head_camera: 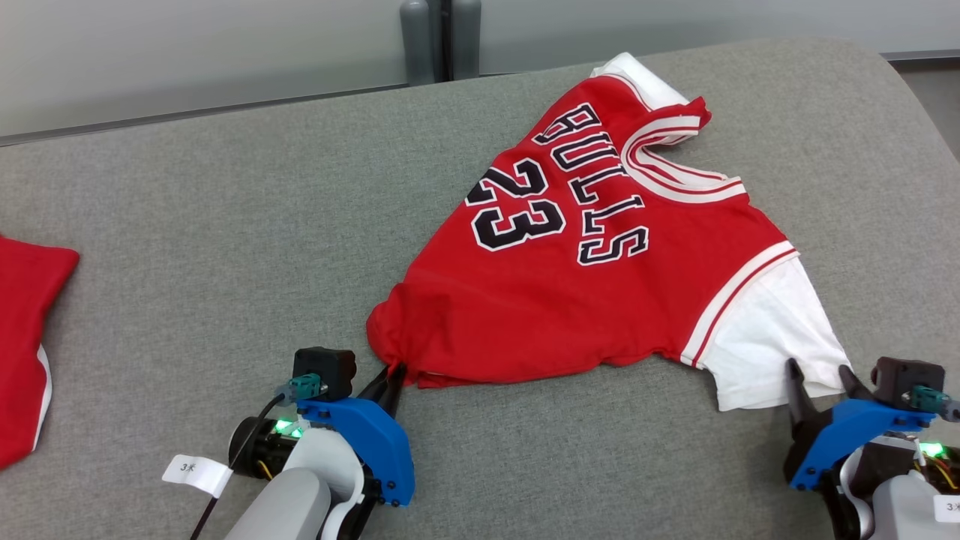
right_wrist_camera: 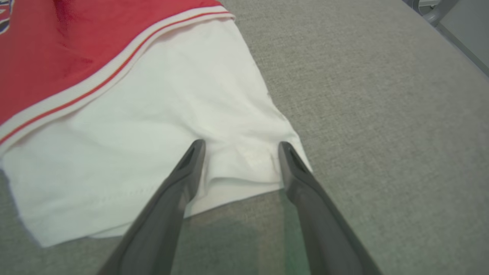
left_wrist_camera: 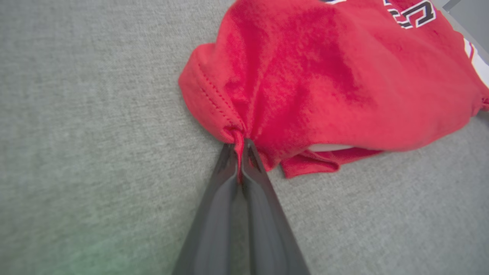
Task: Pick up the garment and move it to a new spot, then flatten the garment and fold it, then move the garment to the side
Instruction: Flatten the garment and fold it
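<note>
The garment (head_camera: 585, 292) is a red jersey with white sleeves, lettered BULLS 23, lying crumpled on the grey surface. My left gripper (head_camera: 394, 373) is shut on the jersey's red hem corner; in the left wrist view the bunched red cloth (left_wrist_camera: 238, 133) is pinched between the two dark fingers of the left gripper (left_wrist_camera: 240, 147). My right gripper (head_camera: 819, 371) stands open at the edge of the white sleeve (right_wrist_camera: 160, 141). In the right wrist view the right gripper (right_wrist_camera: 238, 147) has both fingertips on the sleeve's hem, jaws wide apart.
Another red cloth (head_camera: 26, 345) lies at the left edge of the grey padded surface (head_camera: 225, 240). The surface's far edge meets a pale wall with a grey post (head_camera: 439, 37). Its right edge curves away near the jersey's collar.
</note>
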Controlling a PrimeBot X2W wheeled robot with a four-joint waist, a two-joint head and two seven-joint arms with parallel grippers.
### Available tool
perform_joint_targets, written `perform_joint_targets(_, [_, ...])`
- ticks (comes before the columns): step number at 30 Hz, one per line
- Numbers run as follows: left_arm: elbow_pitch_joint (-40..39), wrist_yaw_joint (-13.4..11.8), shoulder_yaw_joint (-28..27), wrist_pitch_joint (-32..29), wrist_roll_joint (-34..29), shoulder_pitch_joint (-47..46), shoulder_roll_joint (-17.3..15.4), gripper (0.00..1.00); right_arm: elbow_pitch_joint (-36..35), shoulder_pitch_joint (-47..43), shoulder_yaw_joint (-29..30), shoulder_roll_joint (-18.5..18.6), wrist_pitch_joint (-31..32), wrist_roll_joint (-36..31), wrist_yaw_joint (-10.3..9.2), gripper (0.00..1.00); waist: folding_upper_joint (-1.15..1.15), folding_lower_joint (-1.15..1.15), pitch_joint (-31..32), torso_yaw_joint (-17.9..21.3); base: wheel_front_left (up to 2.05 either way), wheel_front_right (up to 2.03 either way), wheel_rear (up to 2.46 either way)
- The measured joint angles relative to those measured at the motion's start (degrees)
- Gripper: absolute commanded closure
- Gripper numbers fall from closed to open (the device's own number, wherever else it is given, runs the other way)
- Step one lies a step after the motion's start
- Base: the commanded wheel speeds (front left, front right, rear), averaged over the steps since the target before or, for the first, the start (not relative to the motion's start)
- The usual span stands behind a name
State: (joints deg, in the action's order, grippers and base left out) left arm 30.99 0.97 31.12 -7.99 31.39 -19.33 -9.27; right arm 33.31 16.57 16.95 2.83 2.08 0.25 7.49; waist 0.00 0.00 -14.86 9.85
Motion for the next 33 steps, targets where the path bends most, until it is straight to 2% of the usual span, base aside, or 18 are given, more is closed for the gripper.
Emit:
perform_joint_targets(7, [-1.26,-0.46,0.4,-0.52,0.4,0.98,-0.32,1.0,3.88,2.38,7.37,0.04,-2.91,-3.6,0.0,0.0,0.0,0.0,0.37,-0.82,0.0,0.0,0.0])
perform_joint_targets(11, [-1.79,-0.54,0.47,-0.52,0.81,1.61,-0.52,1.0,6.79,3.3,7.81,0.08,-3.67,-3.77,0.0,0.0,0.0,0.0,0.6,-1.16,0.0,0.0,0.0])
perform_joint_targets(12, [-1.91,-0.6,0.51,-0.52,0.82,1.69,-0.59,1.0,7.45,3.47,7.61,0.09,-3.69,-3.54,0.0,0.28,0.0,0.0,0.64,-1.2,0.0,0.0,0.0])
perform_joint_targets(13, [-2.05,-0.64,0.48,-0.47,0.83,1.81,-0.68,1.0,8.17,3.62,6.95,0.25,-3.69,-3.54,-0.02,1.0,0.0,0.0,0.68,-1.23,0.0,0.0,0.0])
perform_joint_targets(19, [-2.88,-0.68,-0.38,2.19,1.78,3.11,-0.62,1.0,9.88,4.67,3.65,0.18,-6.13,-0.69,-0.08,1.0,0.0,0.01,1.43,-1.42,0.0,0.0,0.0])
perform_joint_targets(22, [-5.04,-0.03,-3.15,5.67,5.17,4.7,0.56,1.0,6.81,5.21,0.93,-0.04,-8.46,3.07,-0.07,1.0,0.0,0.01,2.3,-1.59,0.0,0.0,0.0])
perform_joint_targets(27, [-14.52,2.14,-8.17,9.4,11.66,5.19,2.07,1.0,-5.7,5.43,-3.66,-0.03,-8.59,8.59,0.0,1.0,0.0,0.01,4.31,-1.92,0.0,0.0,0.0])
perform_joint_targets(33, [-27.7,2.27,-11.8,8.03,15.21,4.91,0.21,1.0,-26.37,4.13,-5.92,-0.03,-2.47,11.49,0.0,1.0,0.0,0.01,6.66,-2.89,0.0,0.0,0.0])
